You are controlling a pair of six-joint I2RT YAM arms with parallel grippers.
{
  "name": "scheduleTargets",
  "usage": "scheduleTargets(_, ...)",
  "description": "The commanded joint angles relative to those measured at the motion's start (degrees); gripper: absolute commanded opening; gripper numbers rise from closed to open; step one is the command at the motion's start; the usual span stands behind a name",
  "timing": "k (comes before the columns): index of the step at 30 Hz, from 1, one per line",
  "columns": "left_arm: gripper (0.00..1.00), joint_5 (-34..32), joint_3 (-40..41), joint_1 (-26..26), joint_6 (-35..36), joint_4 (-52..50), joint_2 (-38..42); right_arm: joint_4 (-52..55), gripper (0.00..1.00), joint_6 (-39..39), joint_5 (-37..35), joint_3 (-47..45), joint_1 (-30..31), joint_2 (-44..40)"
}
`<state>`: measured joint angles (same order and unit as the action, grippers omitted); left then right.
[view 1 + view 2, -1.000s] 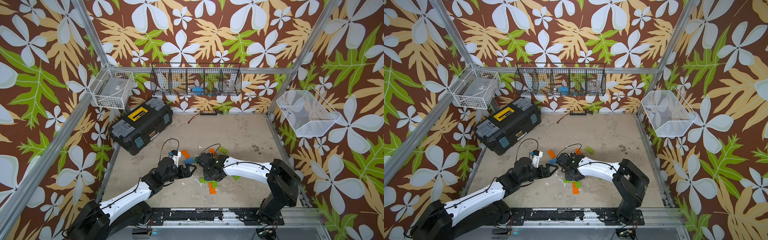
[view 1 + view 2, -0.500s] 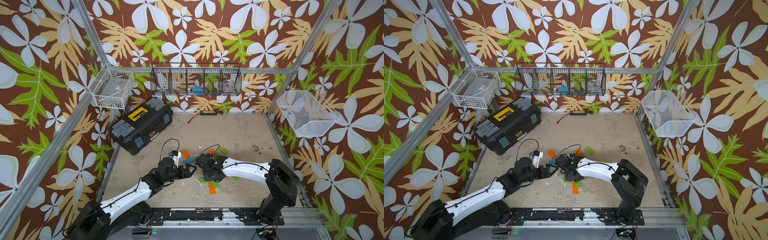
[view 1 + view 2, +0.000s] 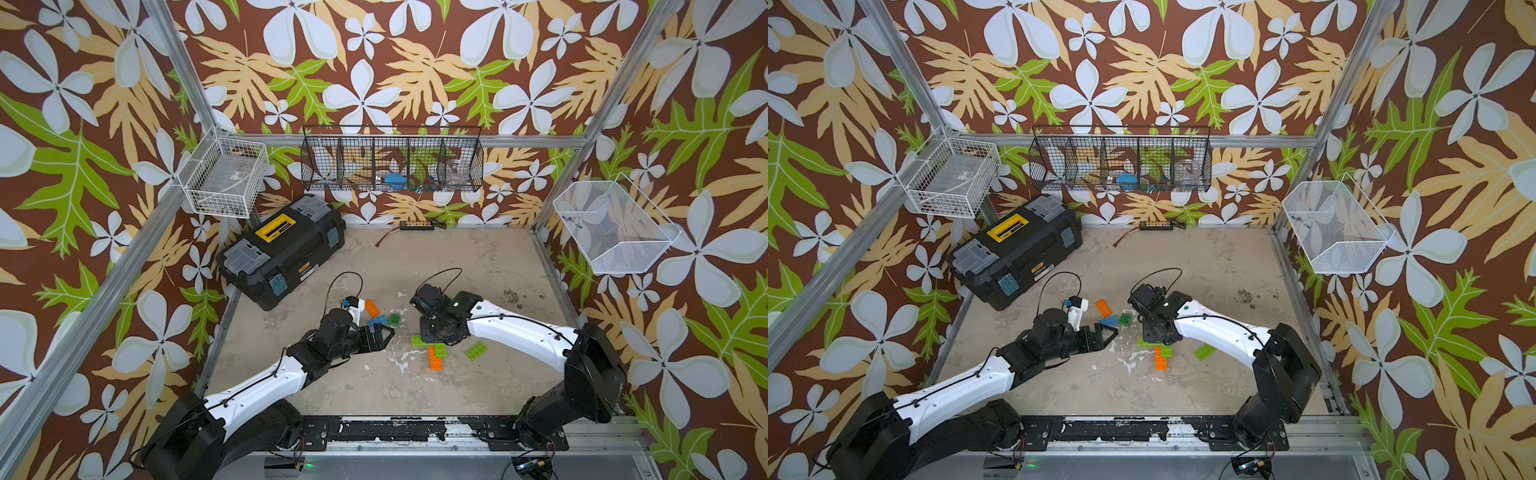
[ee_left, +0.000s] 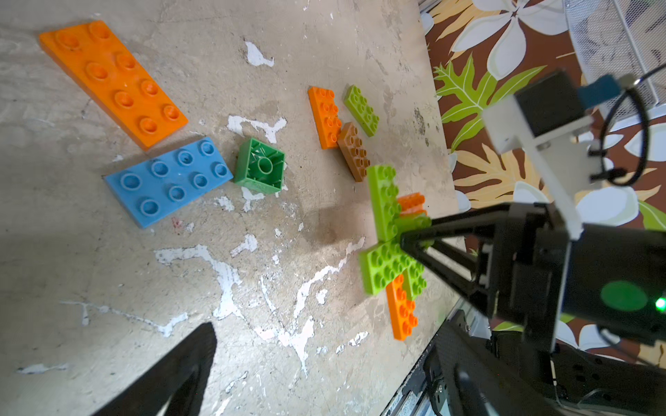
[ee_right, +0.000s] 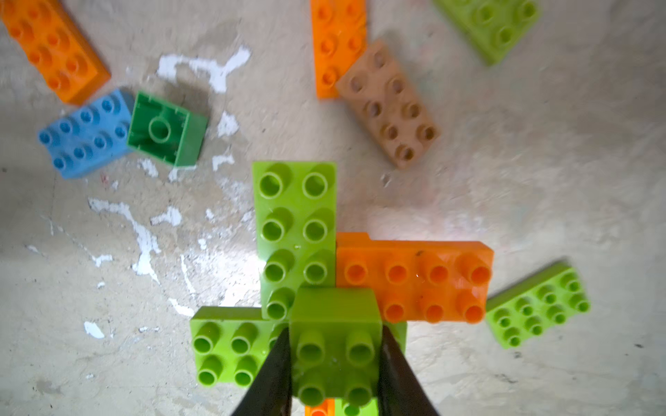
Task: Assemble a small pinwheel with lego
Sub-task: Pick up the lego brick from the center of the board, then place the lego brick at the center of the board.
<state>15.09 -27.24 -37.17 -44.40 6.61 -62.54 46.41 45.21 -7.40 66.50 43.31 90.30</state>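
Pinwheel (image 3: 418, 340) partly hidden beneath right claw (image 3: 436, 332)

Bright even light, blurred wrist edges

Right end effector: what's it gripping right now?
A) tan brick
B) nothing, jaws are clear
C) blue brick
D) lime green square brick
D: in the right wrist view the right end effector has its fingers pressed against both sides of the lime green square brick.
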Motion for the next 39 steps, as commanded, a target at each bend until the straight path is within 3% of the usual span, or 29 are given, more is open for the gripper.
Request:
scheduleTargets(1, 0.98, -1.5, -3.9, 0.1, 4.1, -2.8, -3.4, 2.8, 0.0, -9.9, -1.6, 2.4, -6.8, 0.4)
scheduleTargets(6, 1.0, -2.1, -14.5, 0.1, 8.7, -6.0, -13.0, 4.6, 0.0, -19.7, -1.4, 11.9, -18.0, 7.7)
scheduleTargets(12, 1.0, -1.5, -26.9, 0.1, 12.3, -9.1, -22.9, 9.2, 0.0, -27.9, 0.2, 26.6, -27.2, 21.1)
scheduleTargets(22, 1.0, 1.5, -36.8, 0.1, 15.1, -12.1, -32.3, 14.4, 0.04, -33.7, 2.2, 51.4, -31.1, 39.3)
scheduleTargets(29, 1.0, 1.6, -36.5, 0.1, 14.6, -11.9, -32.6, 14.6, 0.08, -33.5, 5.0, 53.1, -32.3, 43.8)
scheduleTargets(39, 1.0, 1.7, -35.4, 0.1, 14.7, -11.9, -32.2, 13.7, 0.35, -32.3, 5.0, 50.5, -32.8, 43.6)
